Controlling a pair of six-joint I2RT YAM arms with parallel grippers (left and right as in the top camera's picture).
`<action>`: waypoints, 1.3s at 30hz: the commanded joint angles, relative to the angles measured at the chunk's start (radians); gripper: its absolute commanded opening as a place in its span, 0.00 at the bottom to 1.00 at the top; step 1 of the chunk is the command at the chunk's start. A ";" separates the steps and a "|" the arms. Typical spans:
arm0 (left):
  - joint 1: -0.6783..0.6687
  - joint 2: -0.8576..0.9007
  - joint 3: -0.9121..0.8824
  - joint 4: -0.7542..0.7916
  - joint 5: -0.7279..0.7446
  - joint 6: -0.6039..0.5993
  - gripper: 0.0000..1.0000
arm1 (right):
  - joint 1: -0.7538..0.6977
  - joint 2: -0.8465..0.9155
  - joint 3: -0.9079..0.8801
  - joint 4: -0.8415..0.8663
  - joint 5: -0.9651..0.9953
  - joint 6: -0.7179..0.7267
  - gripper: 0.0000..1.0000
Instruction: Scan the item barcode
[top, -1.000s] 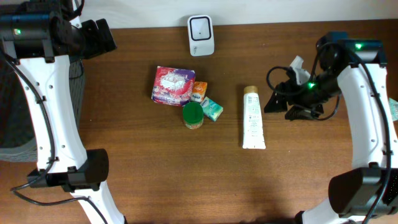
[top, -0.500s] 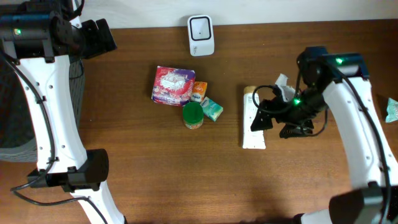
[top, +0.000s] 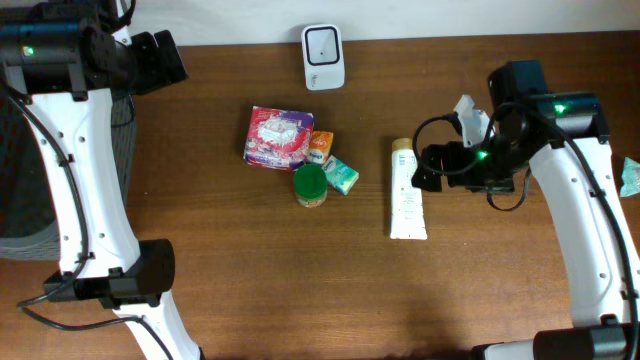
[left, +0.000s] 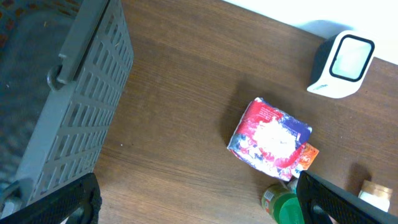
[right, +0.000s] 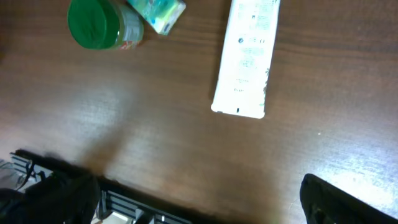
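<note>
Five grocery items lie on the brown wood-grain worktop (top: 220, 270), and none carries writing that can be read: the print on each is too small or blurred. One is a long, flat white tube (top: 407, 190) with a tan cap at its far end and fine dark lines of text along its body, lying alone to the right of the others. One is a small round jar (top: 310, 185) with a glossy green lid. Three are soft packets: a crinkled red and purple one (top: 279, 137) with a pale patch in the middle, a small orange one (top: 320, 147) touching its right side, and a small teal one (top: 341, 176) just beside the jar. One white barcode scanner (top: 323, 57), a rounded block with a dark square window, stands at the far edge, well apart from the tube. One grey slatted plastic basket (left: 68, 106) sits at the left end. A scrap of teal packaging (top: 630, 175) shows at the right edge. Both arms are white with black joints. The right gripper (right: 199, 199) is spread wide and empty, hovering well above the worktop, nearer the flat end of the tube, without touching it. The left gripper (left: 199, 205) is also spread wide and empty, high over the left side of the worktop near the basket
</note>
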 joint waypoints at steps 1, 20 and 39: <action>0.003 -0.019 0.010 -0.001 -0.007 0.008 0.99 | 0.005 -0.014 0.000 0.066 0.015 0.005 0.99; 0.003 -0.019 0.010 -0.001 -0.007 0.008 0.99 | 0.004 0.083 -0.001 0.285 0.068 0.005 0.99; 0.003 -0.019 0.010 -0.001 -0.007 0.008 0.99 | -0.101 0.429 -0.008 0.359 -0.031 0.022 0.84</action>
